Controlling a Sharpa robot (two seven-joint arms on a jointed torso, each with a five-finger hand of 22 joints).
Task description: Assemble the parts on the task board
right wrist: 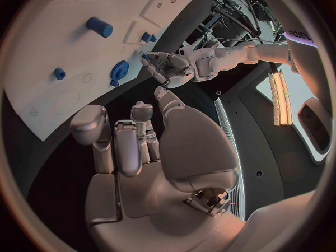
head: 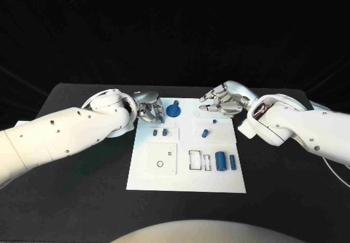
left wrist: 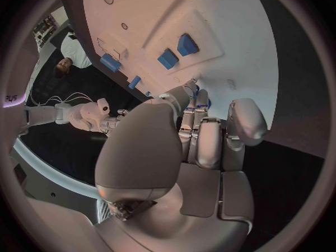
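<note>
Hands hover at the far end of the white board (head: 149,182), one on each side, probably so that both can reach the parts without crossing. The left hand (head: 149,110) is at the board's far left corner, just beside the blue gear (head: 173,110). Its fingers (left wrist: 203,140) are curled in together, and I see a small blue peg held at their tips. The right hand (head: 222,101) is at the far right corner, its fingers (right wrist: 126,143) also folded toward the palm with nothing between them.

Most parts lie loose on the board: two small blue pegs (head: 160,132) near the middle left, a short blue cylinder (head: 205,133) beside them to the right, and two longer blue cylinders (head: 227,162) near an open rectangular slot (head: 195,159). A raised square plate (head: 160,159) sits at the near left. Nothing blocks the way to these pieces; the black worktop (head: 73,202) lies all around the board.
</note>
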